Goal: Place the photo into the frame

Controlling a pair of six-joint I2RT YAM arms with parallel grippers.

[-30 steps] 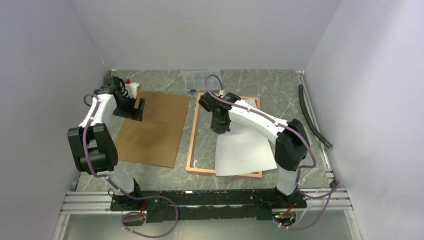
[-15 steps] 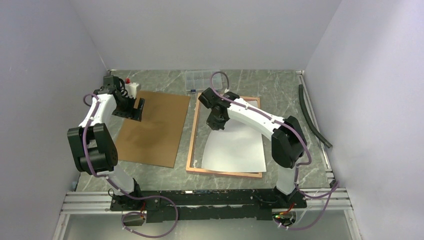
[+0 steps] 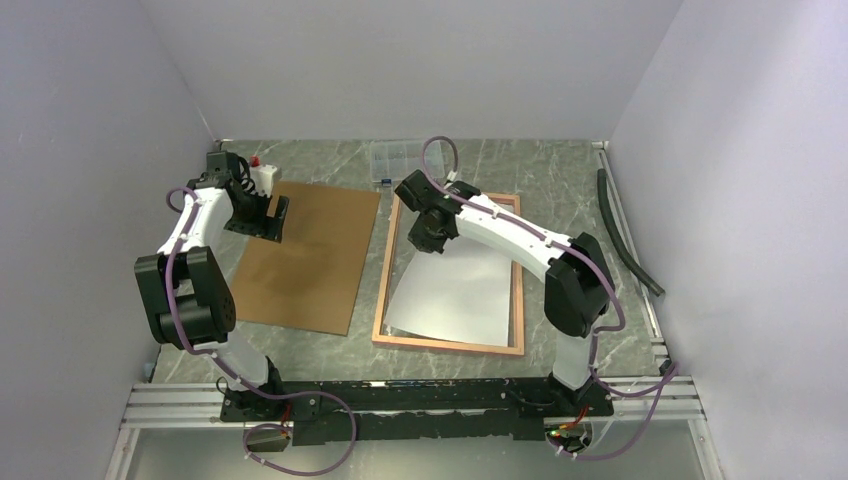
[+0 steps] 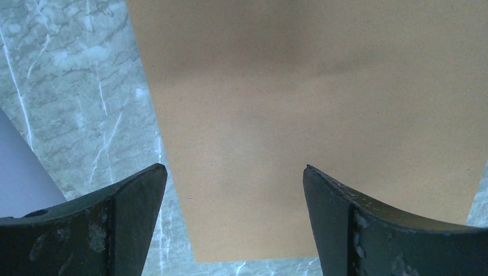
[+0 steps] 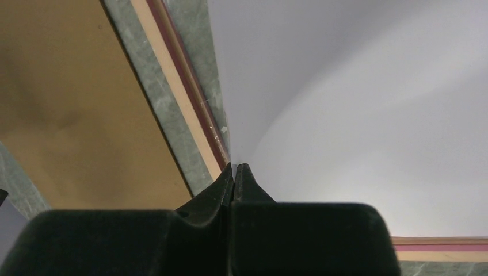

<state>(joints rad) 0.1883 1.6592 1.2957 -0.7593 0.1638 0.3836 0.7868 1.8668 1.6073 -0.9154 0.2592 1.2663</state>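
The photo (image 3: 462, 293) lies white back up inside the wood-brown frame (image 3: 383, 290), which rests flat on the marble table. Its far left corner curls up to my right gripper (image 3: 431, 239), which is shut on that corner near the frame's far left part. In the right wrist view the closed right gripper (image 5: 236, 165) pinches the edge of the photo (image 5: 357, 115), right beside the frame's rail (image 5: 184, 86). My left gripper (image 3: 278, 215) hangs open over the far left corner of the brown backing board (image 3: 310, 255). Nothing sits between the jaws of the left gripper (image 4: 235, 168), which hangs above the board (image 4: 322, 103).
A small clear compartment box (image 3: 404, 160) stands at the back, just beyond the frame. A white object with a red cap (image 3: 262, 175) sits at the back left. A black hose (image 3: 625, 235) runs along the right wall. Walls close in on three sides.
The right gripper has moved back and to the left, dragging the photo with it. The sheet has swung from overhanging the frame's near right side to lying within the frame. The left arm is still.
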